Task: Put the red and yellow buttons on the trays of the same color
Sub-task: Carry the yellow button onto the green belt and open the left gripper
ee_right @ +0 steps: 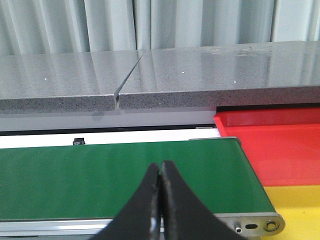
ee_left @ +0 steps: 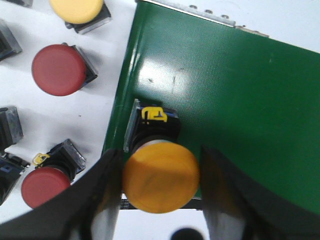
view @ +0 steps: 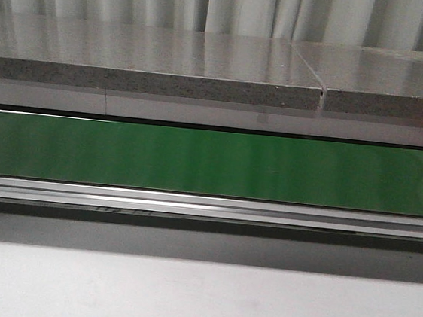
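Yellow button (ee_left: 161,177) sits right between the left tool's (ee_left: 161,200) fingers, at the edge of the green belt (ee_left: 240,100). The tool is about half open, one finger (ee_left: 107,200) close on each side of the cap; actual contact I cannot tell. The button lies on its side, long axis running away from the tool, cap toward the wrist, black body and yellow clip pointing away. Right tool (ee_right: 160,200) is pressed together over the belt, holding nothing, with the red tray (ee_right: 280,145) and yellow tray (ee_right: 295,210) beside it.

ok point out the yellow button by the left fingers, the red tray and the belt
yellow button (ee_left: 161,177), left wrist view, middle of its cap
red tray (ee_right: 285,150), right wrist view, its floor
belt (view: 211,162), front view, bare middle of its surface
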`<state>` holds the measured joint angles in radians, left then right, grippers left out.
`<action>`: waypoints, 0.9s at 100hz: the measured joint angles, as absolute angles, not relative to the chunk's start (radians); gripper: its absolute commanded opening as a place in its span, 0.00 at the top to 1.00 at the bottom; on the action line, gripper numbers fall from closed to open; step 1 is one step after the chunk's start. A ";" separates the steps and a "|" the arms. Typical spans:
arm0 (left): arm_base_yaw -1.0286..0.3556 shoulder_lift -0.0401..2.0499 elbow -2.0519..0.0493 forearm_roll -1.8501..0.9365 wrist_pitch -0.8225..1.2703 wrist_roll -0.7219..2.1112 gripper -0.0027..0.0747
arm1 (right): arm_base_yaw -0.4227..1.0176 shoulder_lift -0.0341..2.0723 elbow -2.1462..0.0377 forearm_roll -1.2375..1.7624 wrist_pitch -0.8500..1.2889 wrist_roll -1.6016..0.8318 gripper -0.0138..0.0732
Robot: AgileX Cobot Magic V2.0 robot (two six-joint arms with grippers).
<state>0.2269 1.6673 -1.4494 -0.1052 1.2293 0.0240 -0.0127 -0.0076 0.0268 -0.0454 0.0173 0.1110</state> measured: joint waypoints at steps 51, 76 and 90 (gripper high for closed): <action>0.214 1.730 -1.476 -0.122 1.229 0.024 0.42 | -0.013 -0.008 0.027 -0.045 0.017 0.111 0.92; 0.214 1.732 -1.572 -0.135 1.227 0.024 0.28 | -0.013 -0.008 0.027 -0.045 0.017 0.111 0.92; 0.214 1.730 -1.617 -0.138 1.227 0.024 0.28 | -0.013 -0.008 0.027 -0.045 0.017 0.111 0.92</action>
<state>0.2136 1.7296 -1.6170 -0.1375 1.2272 0.0245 -0.0127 -0.0076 0.0268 -0.0454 0.0173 0.1110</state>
